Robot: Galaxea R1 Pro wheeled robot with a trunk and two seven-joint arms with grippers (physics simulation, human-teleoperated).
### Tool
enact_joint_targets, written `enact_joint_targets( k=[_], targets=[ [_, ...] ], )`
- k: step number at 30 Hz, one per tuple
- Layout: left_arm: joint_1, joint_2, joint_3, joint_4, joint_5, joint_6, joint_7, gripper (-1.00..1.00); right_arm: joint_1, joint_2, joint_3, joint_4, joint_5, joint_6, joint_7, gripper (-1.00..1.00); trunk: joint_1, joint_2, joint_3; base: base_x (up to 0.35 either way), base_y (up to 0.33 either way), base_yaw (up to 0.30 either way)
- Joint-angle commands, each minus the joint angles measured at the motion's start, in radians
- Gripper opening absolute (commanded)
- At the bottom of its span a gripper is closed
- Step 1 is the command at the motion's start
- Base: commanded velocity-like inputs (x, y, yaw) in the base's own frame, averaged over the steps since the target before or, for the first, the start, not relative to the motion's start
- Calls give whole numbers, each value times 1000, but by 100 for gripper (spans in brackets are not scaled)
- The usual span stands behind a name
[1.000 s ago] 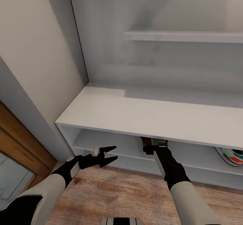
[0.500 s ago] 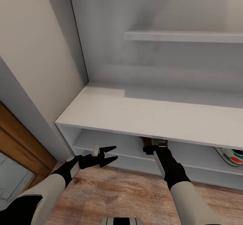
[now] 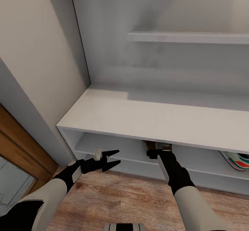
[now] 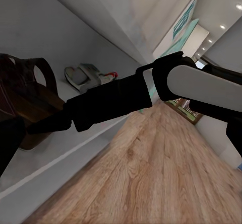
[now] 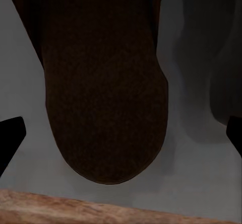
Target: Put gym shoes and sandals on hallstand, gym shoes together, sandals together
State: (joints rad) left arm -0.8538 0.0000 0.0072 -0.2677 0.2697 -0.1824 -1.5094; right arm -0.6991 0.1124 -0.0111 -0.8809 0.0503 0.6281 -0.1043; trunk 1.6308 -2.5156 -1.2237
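Hallstand [image 3: 145,115], lower shelf: sandal [image 5: 103,83] between spread right gripper [image 5: 121,133] fingertips, unclamped; gym shoe [image 3: 238,161] further right in head view; left gripper [image 3: 116,157] open, empty.

- One cream-white lace-up gym shoe [image 3: 238,160] with green stripes and a red-orange sole, on the rack's shelf.
- One dark-brown leather sandal [image 5: 103,83], on that shelf.
- One pale grey-white hallstand [image 3: 145,117].
- Two black grippers: left gripper [image 3: 116,158], right gripper [image 3: 156,148].
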Motion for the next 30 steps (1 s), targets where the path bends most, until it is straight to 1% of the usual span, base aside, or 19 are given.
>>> enact_joint_targets(
  k=[1,6,30],
  targets=[
    [-1,0,1,1,2,-10,-2,100,0,1,-1,-1,5,5,0,100,0,0,-1,-23,0,0],
    [-1,0,1,1,2,-10,-2,100,0,1,-1,-2,5,5,0,100,0,0,-1,-277,0,0],
    [-1,0,1,1,2,-11,-2,100,0,1,-1,-4,6,5,0,100,0,0,-1,-337,0,0]
  ],
)
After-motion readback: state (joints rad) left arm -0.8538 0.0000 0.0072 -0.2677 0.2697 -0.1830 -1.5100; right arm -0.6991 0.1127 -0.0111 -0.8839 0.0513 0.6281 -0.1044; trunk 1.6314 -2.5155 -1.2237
